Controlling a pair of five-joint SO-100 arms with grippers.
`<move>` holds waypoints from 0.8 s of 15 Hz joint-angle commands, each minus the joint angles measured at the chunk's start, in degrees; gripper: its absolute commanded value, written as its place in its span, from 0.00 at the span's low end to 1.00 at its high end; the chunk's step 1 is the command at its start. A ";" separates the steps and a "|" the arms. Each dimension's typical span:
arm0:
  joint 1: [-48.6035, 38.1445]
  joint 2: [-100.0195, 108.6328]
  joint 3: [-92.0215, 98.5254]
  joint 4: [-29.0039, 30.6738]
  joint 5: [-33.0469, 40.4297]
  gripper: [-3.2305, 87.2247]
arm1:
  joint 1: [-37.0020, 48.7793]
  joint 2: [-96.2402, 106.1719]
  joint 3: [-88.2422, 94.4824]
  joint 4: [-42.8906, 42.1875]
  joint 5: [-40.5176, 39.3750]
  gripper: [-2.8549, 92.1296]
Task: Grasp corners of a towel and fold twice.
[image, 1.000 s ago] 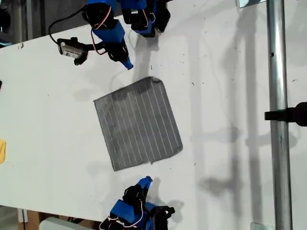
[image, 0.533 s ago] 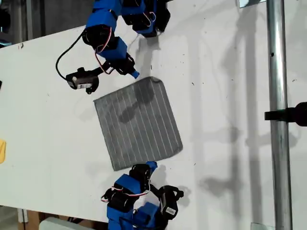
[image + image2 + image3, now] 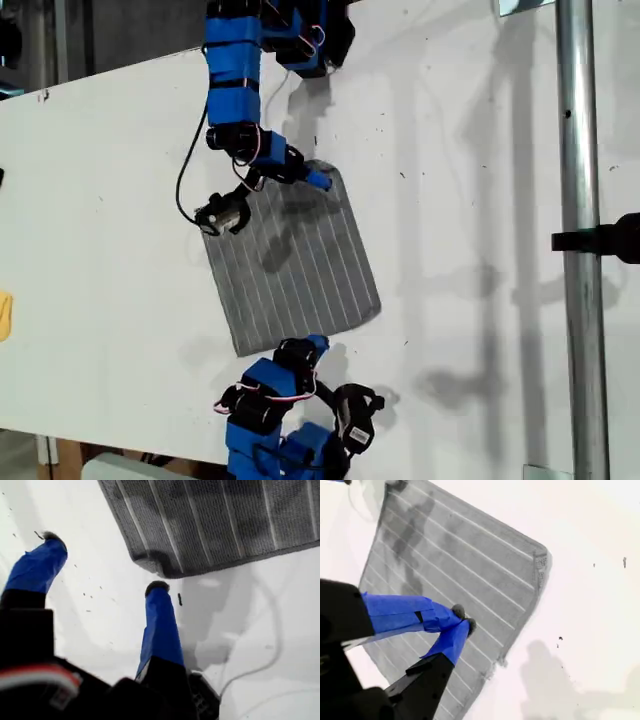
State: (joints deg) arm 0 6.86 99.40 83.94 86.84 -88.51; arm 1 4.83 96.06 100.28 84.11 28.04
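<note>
The grey striped towel lies flat on the white table. My first gripper comes from the exterior view's top and hovers at the towel's slightly curled upper corner. In the first wrist view this gripper is open, and the curled corner lies just beyond its fingertips, with nothing between them. My second gripper reaches from the exterior view's bottom to the towel's lower edge. In the second wrist view it is shut, with its tips over the towel near that edge. Another corner shows off to one side.
A metal pole with a black clamp runs down the exterior view's right. A yellow object sits at that view's left edge. The arm bases stand at its top and bottom. Small black specks dot the table.
My first arm swung from the exterior view's top down to the towel's upper corner. My second arm advanced to the towel's lower edge, then nearly stopped. The towel has not moved.
</note>
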 commanded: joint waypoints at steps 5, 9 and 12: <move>-1.58 0.00 2.90 -3.08 -1.23 0.01 | 2.55 -11.87 10.72 -19.78 -1.41 0.37; -1.85 -0.09 2.90 -3.16 -1.41 0.01 | 4.48 -8.70 10.46 -18.02 -3.34 0.35; -2.37 -0.53 2.72 -3.43 -1.58 0.01 | 6.15 -6.59 13.80 -19.60 -3.78 0.18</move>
State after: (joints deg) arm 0 6.24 98.53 87.28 84.55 -89.56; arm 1 9.84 85.96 113.73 64.95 24.70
